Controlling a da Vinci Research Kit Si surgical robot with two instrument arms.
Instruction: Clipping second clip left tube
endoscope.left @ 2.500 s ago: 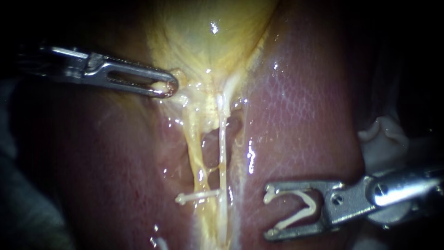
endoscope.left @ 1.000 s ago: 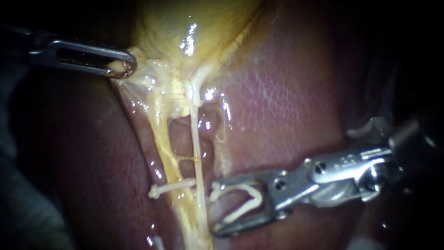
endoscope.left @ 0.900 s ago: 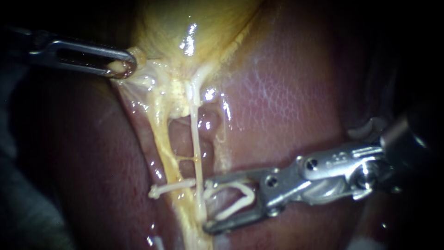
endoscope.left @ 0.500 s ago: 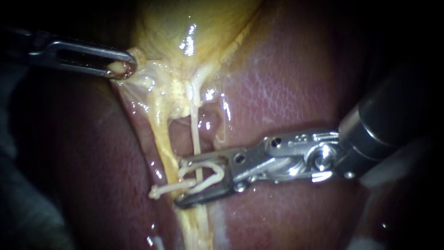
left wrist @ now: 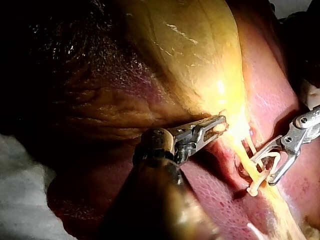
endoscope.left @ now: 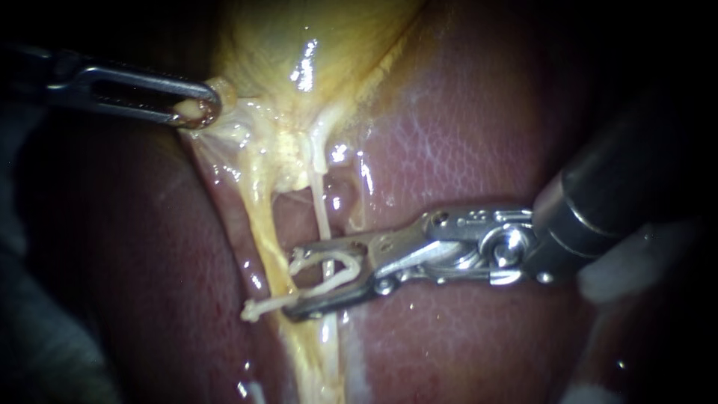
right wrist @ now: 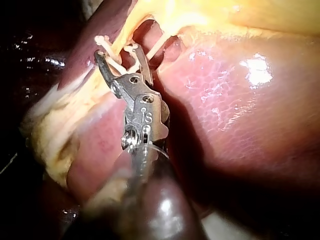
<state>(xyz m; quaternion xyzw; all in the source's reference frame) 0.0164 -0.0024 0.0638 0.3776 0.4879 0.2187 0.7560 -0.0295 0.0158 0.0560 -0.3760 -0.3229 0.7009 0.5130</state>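
The left instrument (endoscope.left: 196,111) lies well up and to the left of the closed clip (endoscope.left: 273,304). Its slotted jaws are clenched on a nub of pale tissue (endoscope.left: 224,91) at the edge of the gallbladder (endoscope.left: 314,45), and webby strands are drawn tight below that hold. The left wrist view shows the same hold, with the left instrument (left wrist: 217,125) pinching the rim of the gallbladder (left wrist: 190,50).

The left tube (endoscope.left: 262,224), a yellow band, runs from the gallbladder down to the closed clip, which crosses it and sticks out on its left side. A thin pale tube (endoscope.left: 320,213) runs down just to the right of the band, with a window of dark tissue between the two above the closed clip.

Just above and to the right of the closed clip, the right instrument (endoscope.left: 294,283) holds an open clip (endoscope.left: 350,263) seated between its two jaws, which stand partly apart around it. The thin pale tube passes between the arms of the open clip. The clip's free ends reach the edge of the left tube, though it is hard to tell whether that tube lies fully inside. The lower jaw nearly touches the closed clip.

From the right wrist camera, the right instrument (right wrist: 119,52) straddles the pale strands ahead of it. The liver (endoscope.left: 464,135) spreads glossy and pink to the right of the closed clip, under the right shaft.
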